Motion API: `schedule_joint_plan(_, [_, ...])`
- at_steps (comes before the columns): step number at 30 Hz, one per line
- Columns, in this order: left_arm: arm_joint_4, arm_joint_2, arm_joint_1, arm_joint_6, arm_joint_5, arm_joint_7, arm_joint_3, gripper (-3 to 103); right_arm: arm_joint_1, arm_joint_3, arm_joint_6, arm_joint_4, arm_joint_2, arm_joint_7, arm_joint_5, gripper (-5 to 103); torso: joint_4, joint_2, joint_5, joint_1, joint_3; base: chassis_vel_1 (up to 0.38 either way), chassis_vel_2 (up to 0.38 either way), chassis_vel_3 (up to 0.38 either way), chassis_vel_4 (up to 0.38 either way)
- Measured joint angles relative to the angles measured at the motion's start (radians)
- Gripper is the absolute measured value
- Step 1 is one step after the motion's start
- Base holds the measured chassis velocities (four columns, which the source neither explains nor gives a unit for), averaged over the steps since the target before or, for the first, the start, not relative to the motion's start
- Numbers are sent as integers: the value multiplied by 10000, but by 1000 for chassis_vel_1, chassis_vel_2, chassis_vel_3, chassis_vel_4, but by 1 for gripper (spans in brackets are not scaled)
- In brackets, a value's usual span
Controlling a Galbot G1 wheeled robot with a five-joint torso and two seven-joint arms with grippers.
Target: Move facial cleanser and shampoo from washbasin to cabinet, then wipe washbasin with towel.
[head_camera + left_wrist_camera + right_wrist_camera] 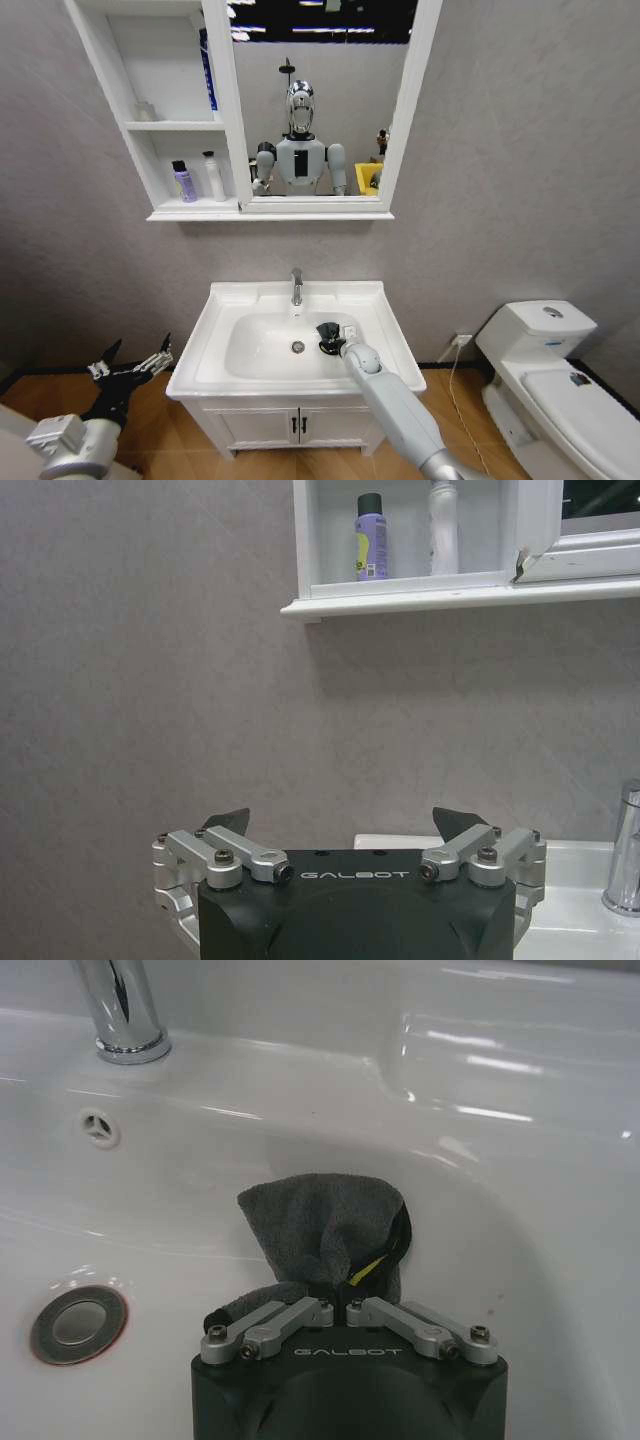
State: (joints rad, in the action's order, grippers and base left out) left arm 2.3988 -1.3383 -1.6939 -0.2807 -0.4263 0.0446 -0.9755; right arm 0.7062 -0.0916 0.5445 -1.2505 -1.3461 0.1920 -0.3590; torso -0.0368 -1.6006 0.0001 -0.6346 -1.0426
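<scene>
Black towel [325, 1230] sits inside the white washbasin [390, 345] bowl, pinched tight by the right gripper [340, 1305], right of the drain [78, 1322]. Left gripper [340, 830] hangs w/ fingers spread wide & empty, left of the basin.

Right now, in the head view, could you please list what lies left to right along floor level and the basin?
Left hand → washbasin → drain → right hand holding the towel → toilet.
</scene>
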Motion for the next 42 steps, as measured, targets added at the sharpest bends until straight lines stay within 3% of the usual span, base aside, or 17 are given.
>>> schedule_joint_plan(6, [0, 0, 0, 0, 0, 0, 0, 100, 9, -230, -381, -190, -2, 342, 1463, 1, -3, 0, 0, 0, 0, 0, 0, 0, 0])
schedule_joint_plan(14, [0, 0, 0, 0, 0, 0, 0, 100, 34, -810, -1583, -785, 34, 612, 3544, 1, 1, 0, -2, -1, 0, 0, 0, 0, 0])
schedule_joint_plan(21, [0, 0, 0, 0, 0, 0, 0, 100, -165, -1478, -1853, -756, 218, 353, 3650, 1, -2, 0, -1, -1, 1, 0, 0, 0, 0])
schedule_joint_plan(25, [0, 0, 0, 0, 0, 0, 0, 100, -526, -1981, -2685, 14, 455, -671, 3351, -1, -2, 0, 1, -2, 0, 0, 0, 0, 0])
schedule_joint_plan(27, [0, 0, 0, 0, 0, 0, 0, 100, -575, -2055, -2773, 155, 508, -863, 3314, 3, -2, 0, 1, -2, 0, 0, 0, 0, 0])
schedule_joint_plan(29, [0, 0, 0, 0, 0, 0, 0, 100, -602, -2108, -2827, 318, 584, -1191, 2797, 14, 0, 0, 1, -2, 0, 0, 0, 0, 0])
schedule_joint_plan(36, [0, 0, 0, 0, 0, 0, 0, 100, -514, -2114, -2749, 328, 558, -1233, 2193, 36, -3, 0, 1, -2, 1, 0, 0, 0, 0])
schedule_joint_plan(40, [0, 0, 0, 0, 0, 0, 0, 100, -512, -2165, -2682, 343, 564, -1216, 2186, 57, -2, 1, 0, -1, 1, 0, 0, 0, 0])
schedule_joint_plan(42, [0, 0, 0, 0, 0, 0, 0, 100, -512, -2175, -2666, 322, 583, -1196, 2188, 57, -2, 0, 0, -1, 1, 0, 0, 0, 0])
